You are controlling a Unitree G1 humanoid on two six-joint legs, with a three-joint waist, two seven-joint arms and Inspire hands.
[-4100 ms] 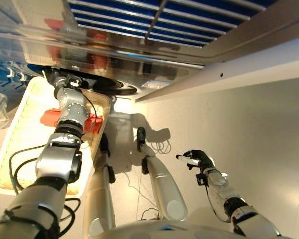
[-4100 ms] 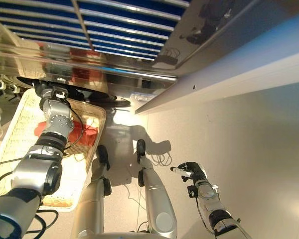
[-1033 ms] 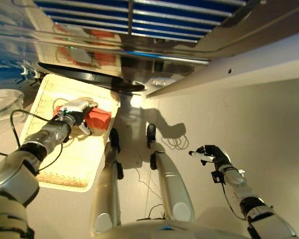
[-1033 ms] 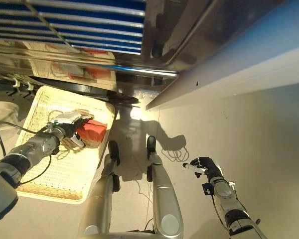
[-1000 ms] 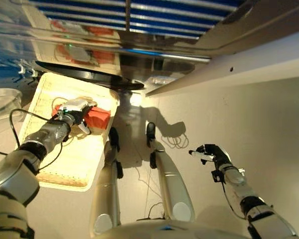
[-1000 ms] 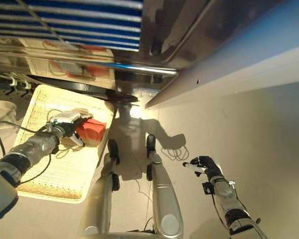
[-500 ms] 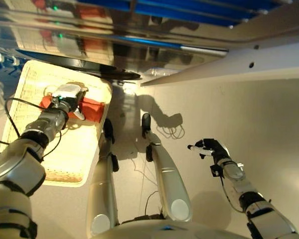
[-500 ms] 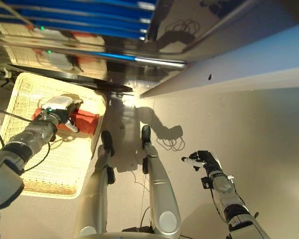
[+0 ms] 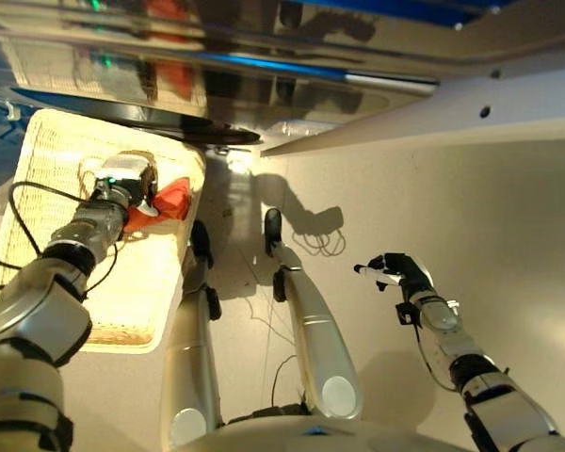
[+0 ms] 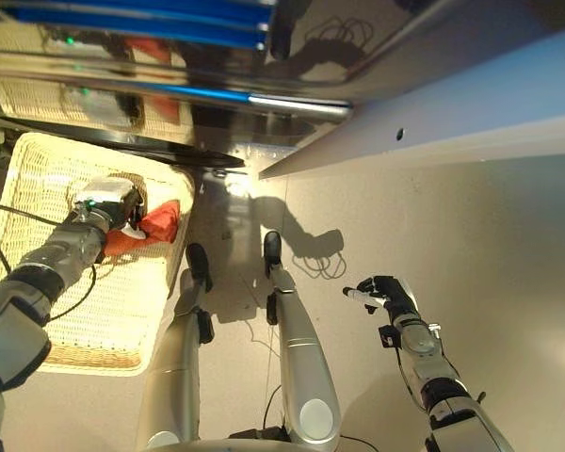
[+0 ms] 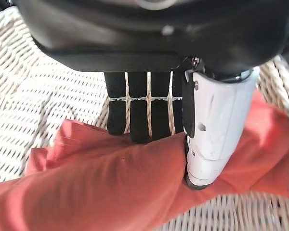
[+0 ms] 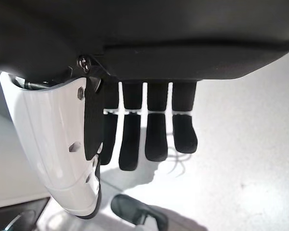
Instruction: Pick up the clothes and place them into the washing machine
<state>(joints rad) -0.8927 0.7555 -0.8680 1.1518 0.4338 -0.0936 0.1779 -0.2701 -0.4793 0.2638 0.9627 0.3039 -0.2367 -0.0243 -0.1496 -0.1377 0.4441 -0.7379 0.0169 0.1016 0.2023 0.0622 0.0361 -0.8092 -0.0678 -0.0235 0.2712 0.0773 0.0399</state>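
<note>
Left hand (image 11: 149,110) reaches for red cloth (image 11: 111,187) with open fingers and white-covered thumb, inside wicker basket (image 9: 47,160). You see cloth bunched narrower than half second ago, but hand is still open; grasp comes next, I judge. Washing machine (image 9: 264,56) stands just behind basket; dark door edge (image 9: 141,118) overhangs basket rim, could snag cloth. Right hand (image 12: 144,130) idle over floor, fingers relaxed, empty.

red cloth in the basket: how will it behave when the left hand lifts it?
Likely floppy: the red cloth lies creased and bunched on the wicker basket. Probably light, since it folds under the open left hand. Loose ends may drape and drag on the weave.
</note>
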